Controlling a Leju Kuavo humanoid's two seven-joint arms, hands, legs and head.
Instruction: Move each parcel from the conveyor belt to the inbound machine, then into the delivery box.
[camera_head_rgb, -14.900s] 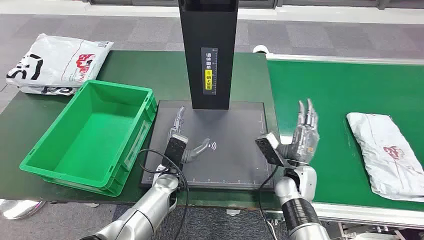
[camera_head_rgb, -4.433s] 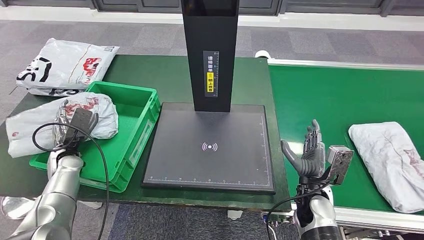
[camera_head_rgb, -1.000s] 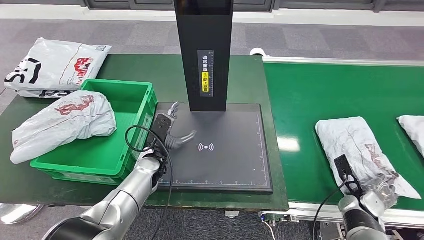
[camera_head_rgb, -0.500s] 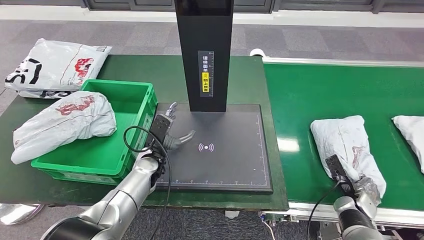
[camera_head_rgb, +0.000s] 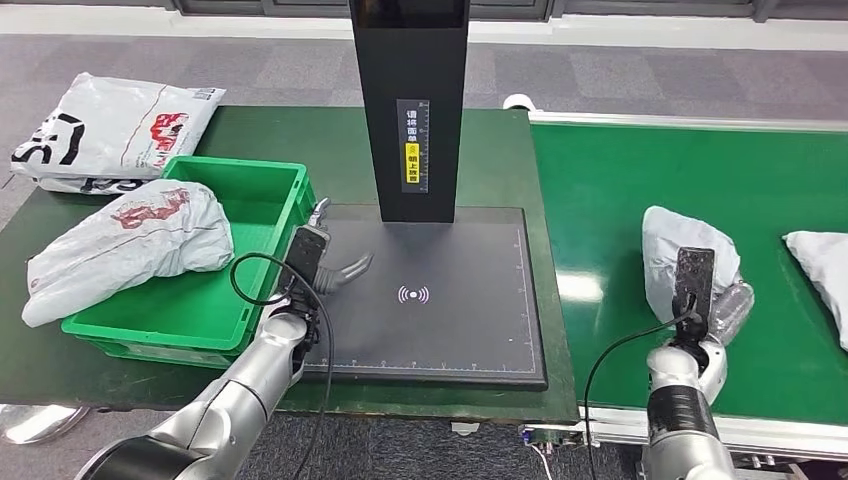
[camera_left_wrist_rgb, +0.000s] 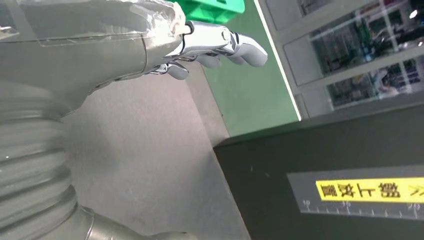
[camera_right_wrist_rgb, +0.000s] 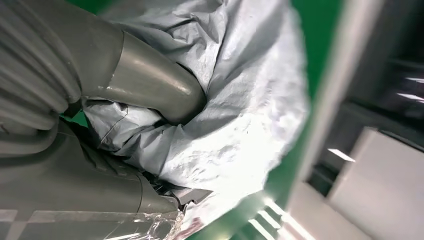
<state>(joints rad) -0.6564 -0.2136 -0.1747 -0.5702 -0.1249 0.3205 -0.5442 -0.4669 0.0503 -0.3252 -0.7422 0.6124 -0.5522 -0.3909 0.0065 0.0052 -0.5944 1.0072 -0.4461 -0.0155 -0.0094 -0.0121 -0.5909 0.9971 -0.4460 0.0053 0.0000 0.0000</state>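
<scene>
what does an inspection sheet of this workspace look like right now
surface: dark green table beside the green conveyor belt
job's things: grey parcel on the belt, gripped; another parcel at the belt's right edge; black inbound machine; green delivery box with a white parcel lying across its left rim
clutter: printed white bag at the table's far left
robot hands: left robot hand open over the machine's plate; right robot hand holds the grey parcel
cables: black cable looped at the left wrist, another at the right
surroundings: grey floor
</scene>
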